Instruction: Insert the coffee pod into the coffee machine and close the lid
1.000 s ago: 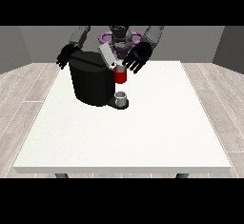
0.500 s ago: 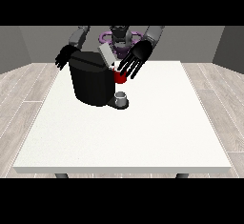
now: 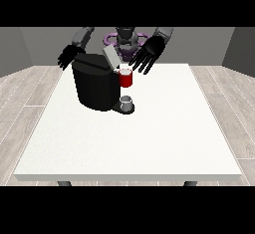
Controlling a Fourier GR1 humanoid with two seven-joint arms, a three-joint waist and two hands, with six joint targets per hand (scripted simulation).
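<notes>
Front view: coffee machine point(image 3: 95, 86) stands black on the white table point(image 3: 149, 138), grey lid point(image 3: 109, 56) raised, a red thing at the machine point(image 3: 126, 79). Hand at the view's right point(image 3: 148, 54) hovers just above it, fingers spread. Hand at the view's left point(image 3: 68, 57) hangs behind the machine, fingers apart. Grey thing point(image 3: 126, 102) sits at the machine's base, well below both hands

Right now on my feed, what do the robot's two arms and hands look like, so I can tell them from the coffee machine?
Both hands are black with separate slender fingers: the hand at the view's right and the hand at the view's left. Each sits on a grey arm with rounded segments, seen at the arm at the view's right and the arm at the view's left. No cables or markings show. The coffee machine is a black block.
</notes>
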